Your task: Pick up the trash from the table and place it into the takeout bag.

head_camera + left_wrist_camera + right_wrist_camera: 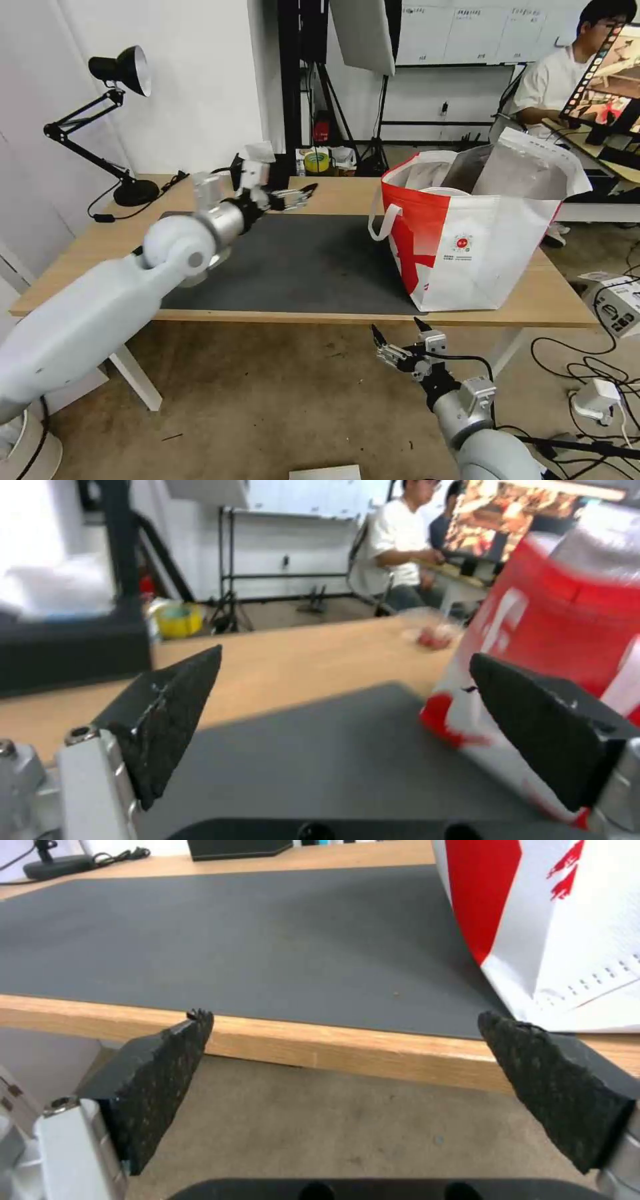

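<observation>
Takeout bag [480, 240] on table [333, 190] — round red logo, unreadable.

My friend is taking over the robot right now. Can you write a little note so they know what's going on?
Left hand: open, empty, above the table's far side, pointing toward the bag.
Right hand: open, empty, low in front of the table's near edge.
Bag: open, standing at the mat's right end, with a white bowl rim showing inside.
Done: mat bare.
Left: a clear plastic piece with red bits lies on the table by the bag's far side.
</observation>
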